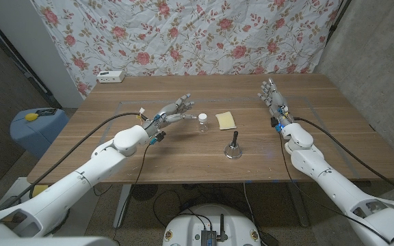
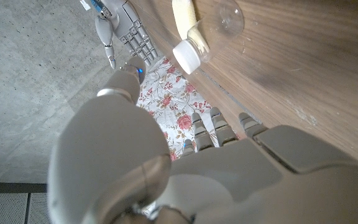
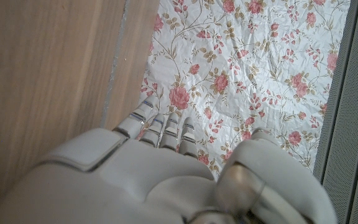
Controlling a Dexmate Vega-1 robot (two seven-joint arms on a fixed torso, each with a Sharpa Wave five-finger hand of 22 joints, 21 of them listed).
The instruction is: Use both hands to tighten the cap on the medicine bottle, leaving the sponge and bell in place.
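Standing near the middle of the wooden table (image 1: 183,160), a little above the head view's centre, the small clear medicine bottle (image 1: 202,121) with its white cap (image 1: 202,116) stayed upright and untouched by either hand. The left hand (image 1: 173,113) reached in from the lower left and hung just left of the bottle, its fingers (image 1: 185,102) spread apart and holding nothing, with a narrow gap between fingertips and bottle. The yellow sponge (image 1: 226,120) lay just right of the bottle, and the dark bell (image 1: 233,147) stood below and to the right of it, nearer the table's front edge. Over on the right of the frame, well apart from all three things, the right hand (image 1: 273,97) was raised with its fingers loosely apart and empty. In the left wrist view the bottle (image 2: 219,22) and its cap (image 2: 188,56) showed beyond the hand's back (image 2: 272,168), with the sponge (image 2: 184,15) beside them. A white box (image 1: 110,76) sat at the table's far left edge before the flowered cloth (image 1: 183,34).
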